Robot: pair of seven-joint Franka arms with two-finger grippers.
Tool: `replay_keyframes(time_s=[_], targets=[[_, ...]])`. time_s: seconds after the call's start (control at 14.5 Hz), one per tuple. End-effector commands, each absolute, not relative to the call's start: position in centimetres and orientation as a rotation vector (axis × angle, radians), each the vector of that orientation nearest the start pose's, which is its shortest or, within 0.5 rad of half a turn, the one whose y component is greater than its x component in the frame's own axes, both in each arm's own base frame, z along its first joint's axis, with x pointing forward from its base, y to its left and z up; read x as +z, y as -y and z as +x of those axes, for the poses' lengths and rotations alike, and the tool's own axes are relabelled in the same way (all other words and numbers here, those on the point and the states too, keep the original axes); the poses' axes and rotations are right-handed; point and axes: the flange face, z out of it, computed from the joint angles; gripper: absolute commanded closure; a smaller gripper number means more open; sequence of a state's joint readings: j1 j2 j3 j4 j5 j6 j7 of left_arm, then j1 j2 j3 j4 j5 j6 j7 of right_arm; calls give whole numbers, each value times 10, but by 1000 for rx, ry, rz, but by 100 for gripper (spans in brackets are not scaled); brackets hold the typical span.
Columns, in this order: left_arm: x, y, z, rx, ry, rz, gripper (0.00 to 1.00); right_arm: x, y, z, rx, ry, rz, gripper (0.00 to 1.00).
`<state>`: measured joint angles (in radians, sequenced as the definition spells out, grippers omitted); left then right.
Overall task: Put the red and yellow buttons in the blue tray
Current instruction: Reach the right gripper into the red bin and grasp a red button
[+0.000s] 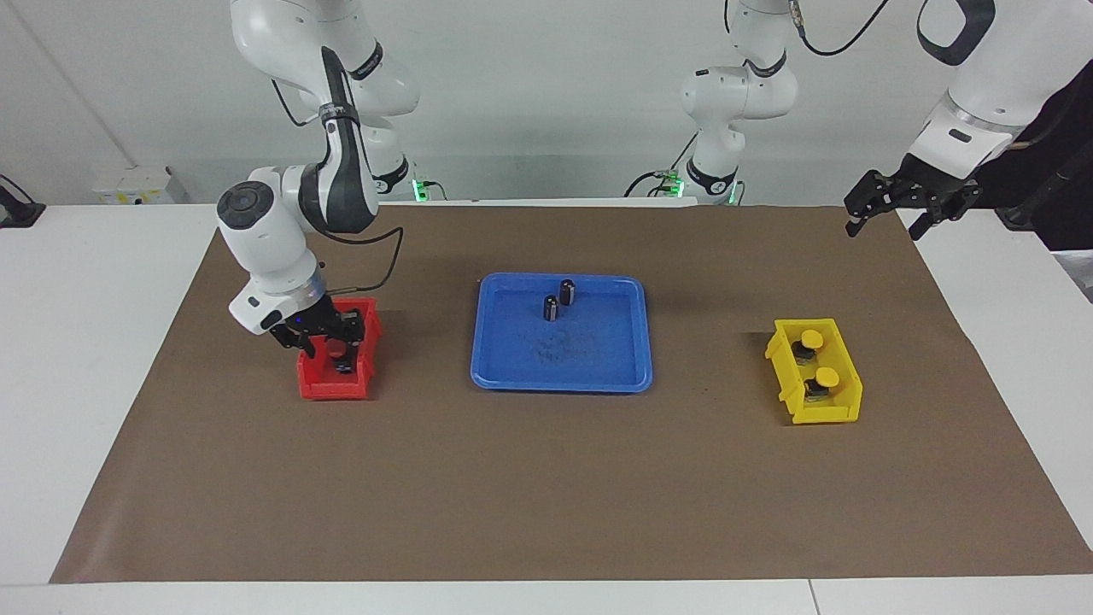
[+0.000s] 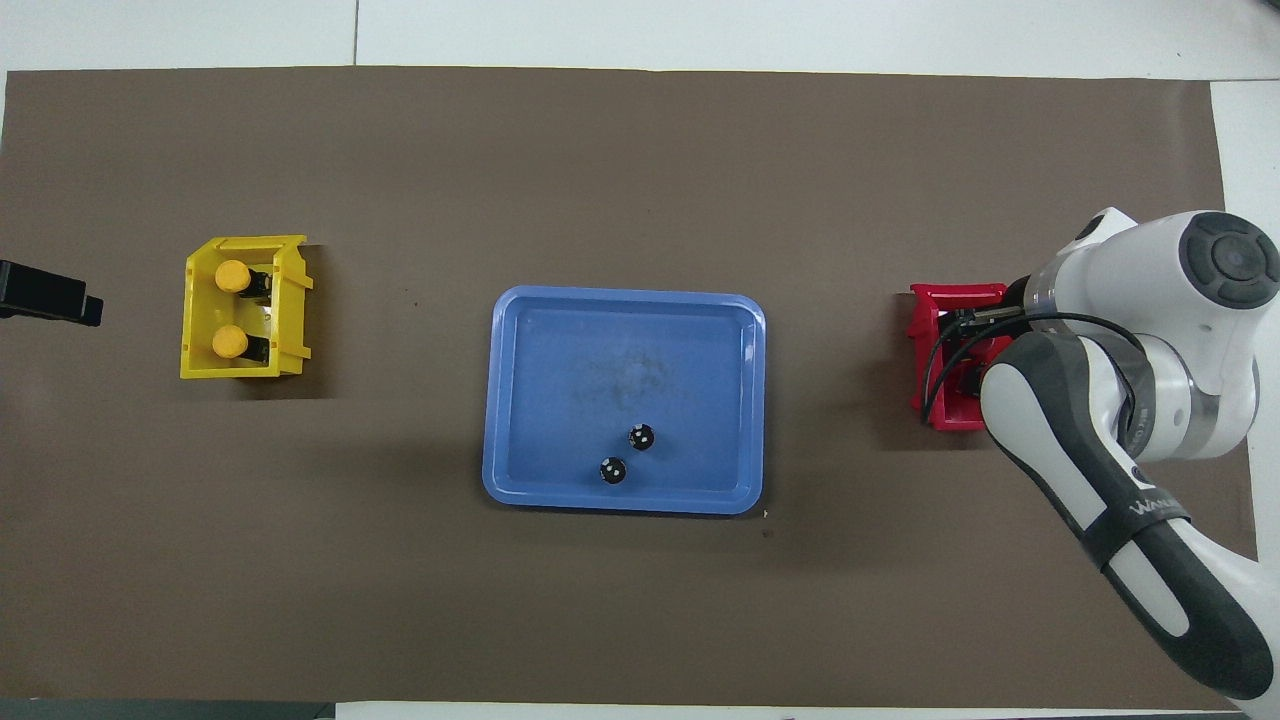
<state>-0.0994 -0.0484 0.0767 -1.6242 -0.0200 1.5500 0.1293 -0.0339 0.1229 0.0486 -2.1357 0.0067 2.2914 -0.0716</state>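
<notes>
Right gripper (image 1: 329,340) reached down into the red bin (image 1: 318,386), fingers seemingly around a red button (image 1: 336,348), grip unclear, two yellow buttons (image 1: 809,340) sat in the yellow bin (image 1: 832,414), blue tray (image 1: 512,376) held two dark cylinders (image 1: 558,299), left gripper (image 1: 884,224) waited raised and spread open at the table's edge.

two high cameras, half a turn apart

one looks from across the surface (image 1: 546,512) toward the robots, high and set back. the other looks steeply down from above them. both share the brown mat (image 2: 640,600) and blue tray (image 1: 561,376).
</notes>
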Motion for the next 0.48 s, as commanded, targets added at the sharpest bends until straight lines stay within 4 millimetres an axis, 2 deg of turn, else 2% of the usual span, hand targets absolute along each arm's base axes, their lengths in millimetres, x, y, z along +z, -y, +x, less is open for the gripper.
replay_keyframes(time_s=[0.0, 0.14, 0.34, 0.41], targets=[[623, 9, 527, 88, -243, -3152, 0, 354, -4, 550, -76, 155, -3117, 34], [623, 10, 528, 74, -243, -3152, 0, 353, -4, 549, -71, 174, -3116, 44], [624, 10, 529, 66, -241, -3152, 0, 352, -4, 548, -67, 174, -3116, 74], [624, 11, 529, 67, -243, -3151, 0, 355, -4, 550, -59, 174, -3117, 77]])
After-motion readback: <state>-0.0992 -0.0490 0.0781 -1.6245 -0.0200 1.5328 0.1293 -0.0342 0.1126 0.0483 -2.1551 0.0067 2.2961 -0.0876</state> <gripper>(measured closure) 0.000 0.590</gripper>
